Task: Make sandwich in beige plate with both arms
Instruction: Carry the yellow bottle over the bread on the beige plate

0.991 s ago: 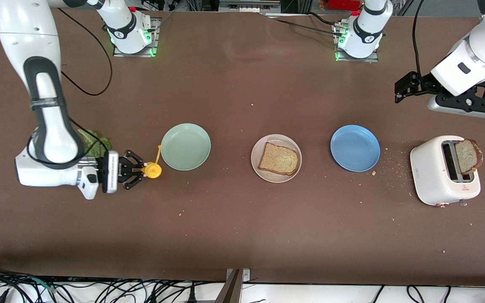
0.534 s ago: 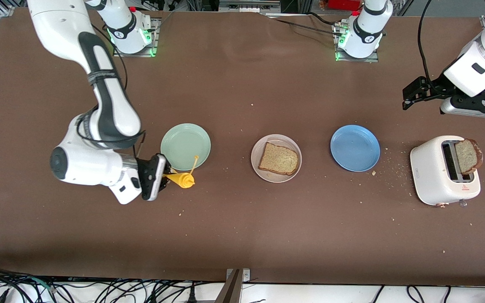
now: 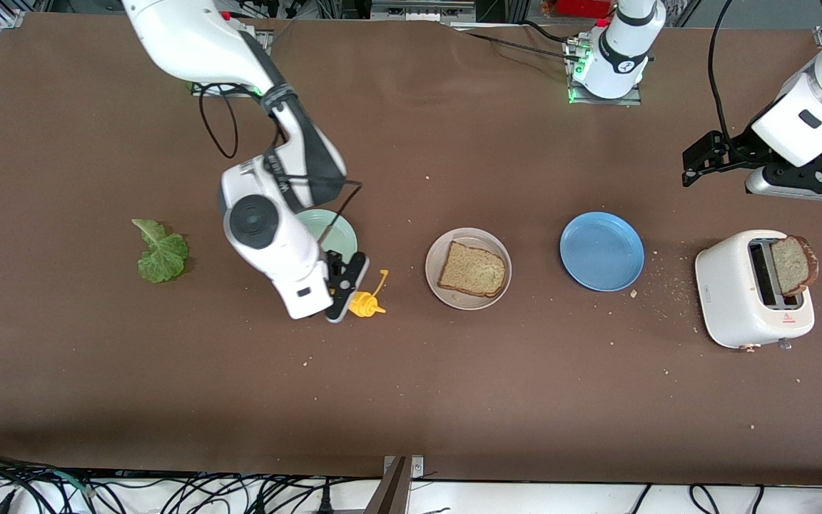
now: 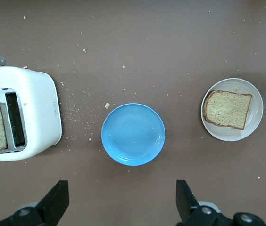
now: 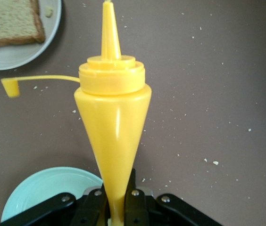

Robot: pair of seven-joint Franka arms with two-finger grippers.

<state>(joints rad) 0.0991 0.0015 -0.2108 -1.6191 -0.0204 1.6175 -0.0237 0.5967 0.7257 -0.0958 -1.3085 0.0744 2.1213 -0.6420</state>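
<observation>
Nearest, right hand point(image 3: 351, 298): clenched on the narrow tail end of a yellow squeeze bottle point(image 3: 367, 304), carried over bare counter point(image 3: 411, 400) between the mint-green plate point(image 3: 331, 230) and the beige plate point(image 3: 434, 275); its nozzle aims at the beige plate and its open cap point(image 5: 10, 87) dangles on a thin strap
Bottle handling: likely light, soft-walled plastic that yields under pressure; a grip on the tail probably lets it swing, so a hold nearer the wide shoulder looks steadier
Beige plate: mid-counter, carrying one bread slice point(image 3: 473, 269) flat and slightly askew
Bread handling: judged light, spongy and crumbly; best pinched gently across opposite crusts
Lettuce leaf point(image 3: 160, 250): flat on the counter toward the right arm's end, well apart from the plates; limp and easily torn, best taken by the thicker rib
Toaster point(image 3: 748, 294): toward the left arm's end, a second slice point(image 3: 793, 265) upright in one slot, its top crust free to pinch
Blue plate point(image 3: 601, 250): bare, between beige plate and toaster
Left hand point(image 4: 123, 207): released, fingers spread wide, waiting high above the counter near the toaster
</observation>
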